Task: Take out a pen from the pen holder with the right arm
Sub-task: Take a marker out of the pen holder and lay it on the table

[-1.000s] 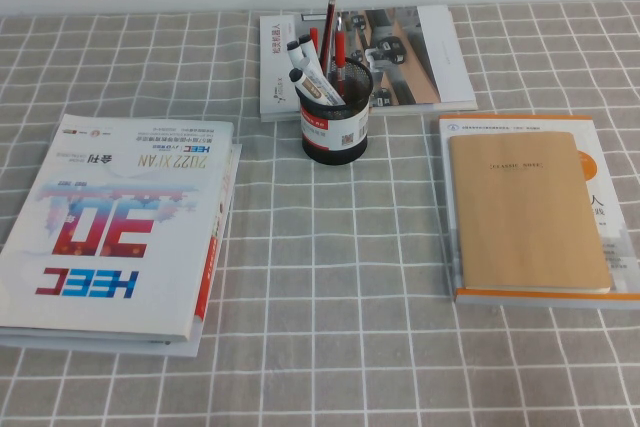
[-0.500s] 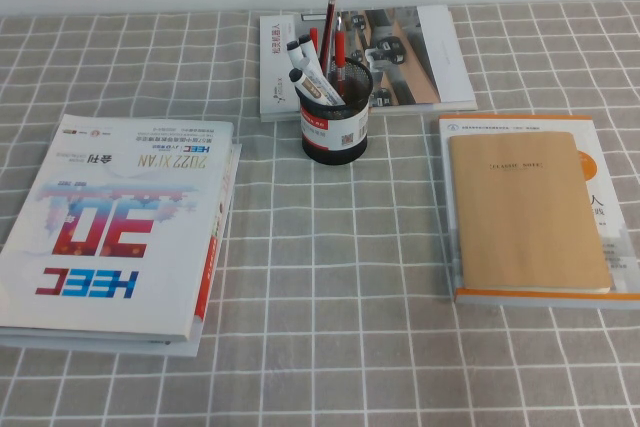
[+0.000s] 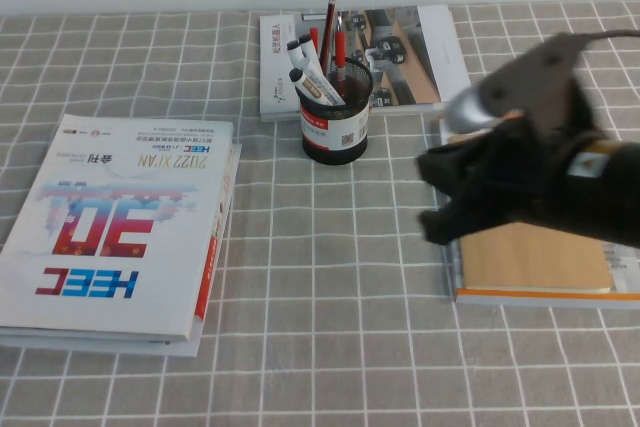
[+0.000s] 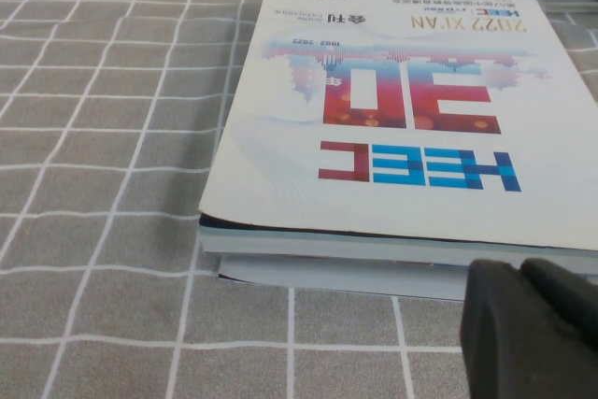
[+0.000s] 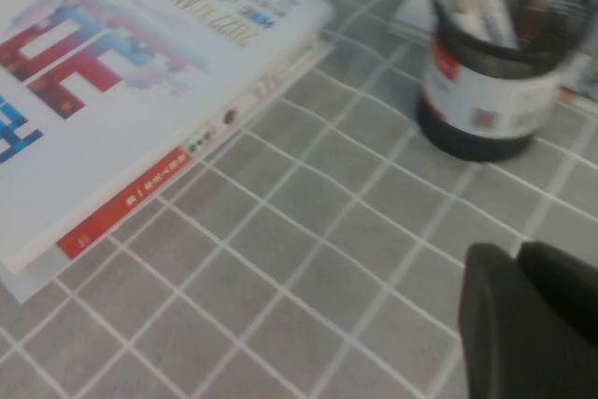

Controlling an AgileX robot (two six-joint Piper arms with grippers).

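Pen holder (image 3: 335,119): black mesh, upright, toward the far edge of the tabletop (image 3: 330,307), roughly midway between its left and right edges. Crammed with pens (image 3: 328,32), red ones and white markers, leaning out over the rim. None lifted, none touched. Just behind it, along the far edge, a magazine (image 3: 420,47) lying flat.

Right tool (image 3: 437,197): above the right side of the tabletop, over the left part of a tan notebook (image 3: 535,257) that lies on an orange-edged book (image 3: 540,296). Well apart from the pen holder, nearer the robot and to the right of it. Blurred in the high view, so hard to read there. In the right wrist view (image 5: 523,315) clenched tight, with nothing between the fingers, and the holder up ahead with bare cloth between.

Judged as the opening of the approach, with nothing of the task itself done. Left to do: close the gap to the holder, spread the fingers, pinch one pen near its top, draw it straight up clear of the rim without tipping the holder.

Left tool (image 4: 528,324): absent from the high view. In its own wrist view, low beside the near edge of the stack of books (image 3: 130,227) on the left side of the tabletop, seemingly pressed together on nothing. Probably parked.
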